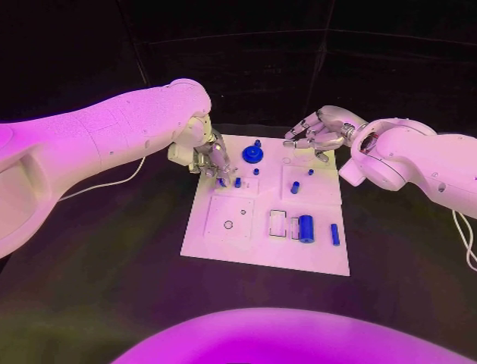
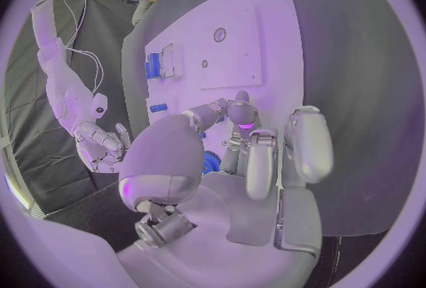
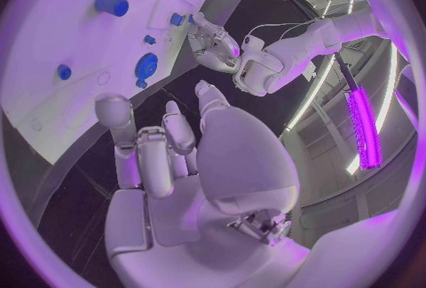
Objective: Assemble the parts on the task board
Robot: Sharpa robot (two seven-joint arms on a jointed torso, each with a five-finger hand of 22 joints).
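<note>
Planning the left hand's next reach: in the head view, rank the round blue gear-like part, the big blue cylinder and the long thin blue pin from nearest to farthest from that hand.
From the left hand:
1. Round blue gear-like part, at the task board's far edge, just beside the hand.
2. Big blue cylinder, toward the board's near right.
3. Long thin blue pin, just right of the cylinder, farthest.

The left hand [image 1: 208, 157] pinches a small blue part; its fingertips [image 1: 221, 179] hide the task board [image 1: 262, 258] beneath.

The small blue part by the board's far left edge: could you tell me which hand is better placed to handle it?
Probably the left hand: its fingertips are right at that small blue part on the task board. The right hand hovers beyond the board's far edge, holding nothing.
</note>
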